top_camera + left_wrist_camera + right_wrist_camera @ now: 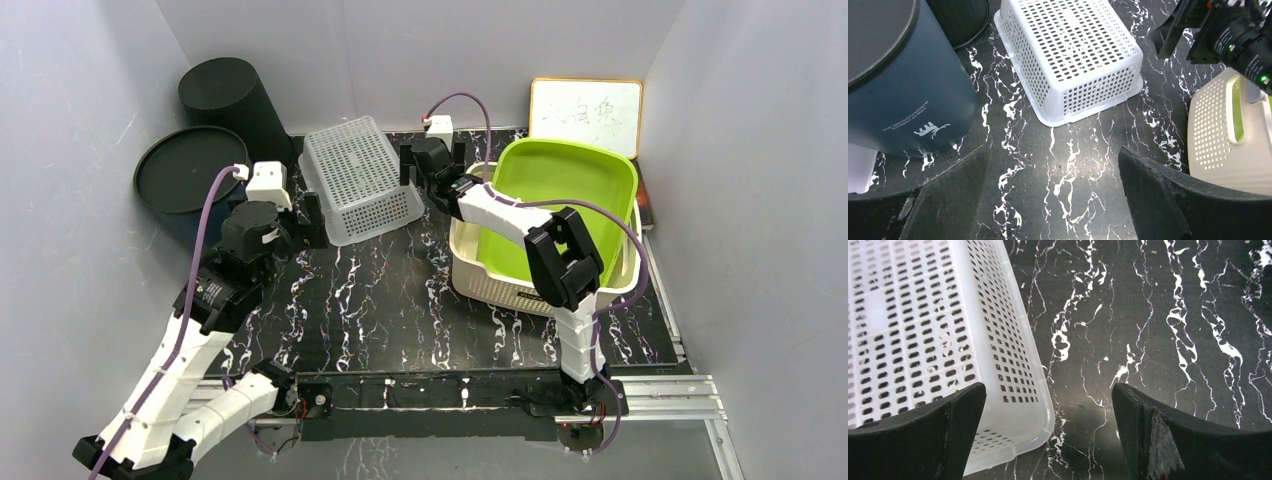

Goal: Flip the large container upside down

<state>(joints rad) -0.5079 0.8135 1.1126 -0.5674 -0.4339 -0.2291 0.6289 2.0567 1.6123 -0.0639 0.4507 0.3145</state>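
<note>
The basket [358, 175] sits bottom-up on the bench [400, 300], and the left end effector [1052, 150] and right end effector [1048, 386], both spread, should go on to grip it.

Top ext. view: taken from above and behind the arm bases, faced forward and down over the whole marbled table [400, 300]. L. wrist view: taken low and near, angled forward. R. wrist view: taken nearer, angled forward. The white perforated basket [360, 180] is shared by all three; the cream basket [480, 285] by top and L. only.
</note>
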